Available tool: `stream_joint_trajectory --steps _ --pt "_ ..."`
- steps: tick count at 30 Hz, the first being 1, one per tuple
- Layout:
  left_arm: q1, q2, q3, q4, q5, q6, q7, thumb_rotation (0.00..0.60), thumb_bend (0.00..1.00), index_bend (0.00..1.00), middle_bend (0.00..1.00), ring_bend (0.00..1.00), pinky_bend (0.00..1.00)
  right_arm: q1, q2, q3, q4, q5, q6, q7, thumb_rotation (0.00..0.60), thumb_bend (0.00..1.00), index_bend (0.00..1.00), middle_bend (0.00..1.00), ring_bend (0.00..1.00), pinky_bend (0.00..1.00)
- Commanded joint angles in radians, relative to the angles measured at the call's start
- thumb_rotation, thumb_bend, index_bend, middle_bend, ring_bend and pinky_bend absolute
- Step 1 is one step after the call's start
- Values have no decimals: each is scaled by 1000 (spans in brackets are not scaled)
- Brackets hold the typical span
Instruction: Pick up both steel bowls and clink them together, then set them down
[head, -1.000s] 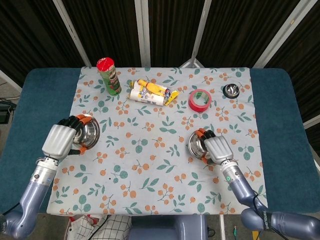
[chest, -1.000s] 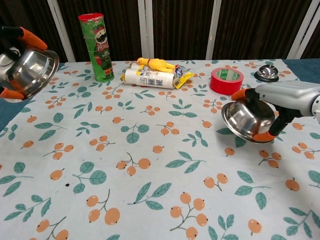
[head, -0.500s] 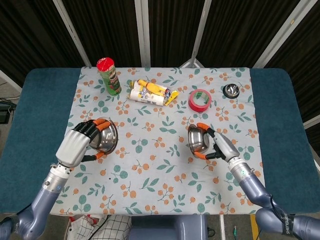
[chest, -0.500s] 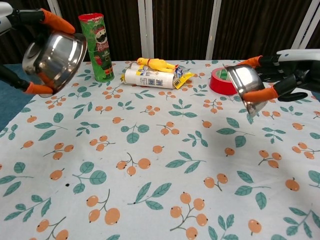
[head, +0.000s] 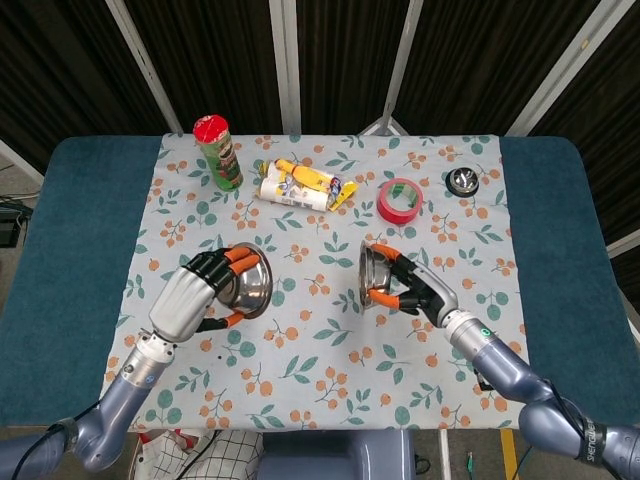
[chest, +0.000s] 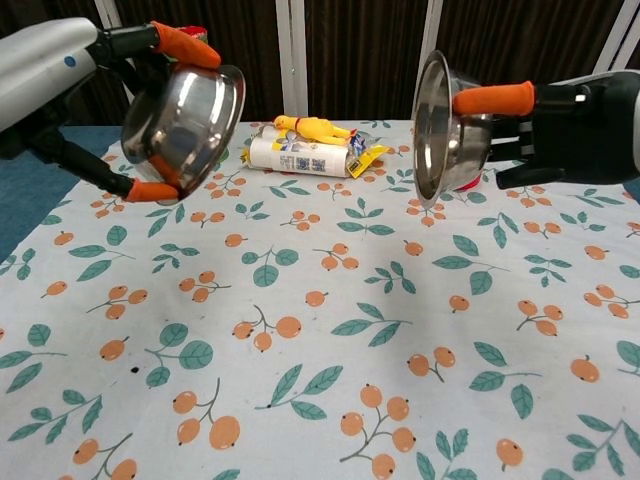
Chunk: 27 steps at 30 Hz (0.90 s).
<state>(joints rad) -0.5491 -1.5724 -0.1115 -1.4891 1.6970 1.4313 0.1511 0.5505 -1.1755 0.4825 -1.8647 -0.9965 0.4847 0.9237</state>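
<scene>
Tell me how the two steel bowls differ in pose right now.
The left bowl is tilted partway, its mouth facing inward toward the right bowl; the right bowl is turned nearly on edge, its mouth facing sideways toward the other. The left robot hand grips rim and underside; the right robot hand grips the outside wall. Both are lifted, apart, not touching.

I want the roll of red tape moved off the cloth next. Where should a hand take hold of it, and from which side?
The red tape lies flat with its hole facing up. Come from above and pinch its wall, one finger in the hole, thumb outside. Probably easiest for the right hand, once it is free.
</scene>
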Motion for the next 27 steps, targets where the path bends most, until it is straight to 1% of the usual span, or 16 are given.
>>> stream_joint_trajectory --steps 1,6,9,15,20,27 --pt "-16 -33 -2 29 16 -5 6 600 508 715 841 672 875 42 -38 -28 -8 38 18 -54 600 467 1000 990 995 1000" --pt "-27 -71 -5 54 21 -8 1 600 501 716 842 672 875 87 -80 -53 -18 107 44 -105 600 469 1000 990 995 1000" --pt "-36 -100 -8 68 20 -7 -32 600 498 716 842 672 875 112 -96 -65 -21 150 59 -134 600 468 1000 990 995 1000" --pt "-59 -175 2 152 41 -8 -82 600 498 716 842 672 875 159 -125 -75 -52 255 127 -194 600 470 1000 990 995 1000" --pt "-70 -205 0 193 42 -10 -87 600 498 717 842 672 875 184 -122 -77 -95 318 166 -238 600 470 1000 990 995 1000" --pt "-86 -228 -4 222 45 -13 -93 600 498 717 842 672 875 205 -108 -82 -156 373 196 -286 600 471 1000 990 995 1000"
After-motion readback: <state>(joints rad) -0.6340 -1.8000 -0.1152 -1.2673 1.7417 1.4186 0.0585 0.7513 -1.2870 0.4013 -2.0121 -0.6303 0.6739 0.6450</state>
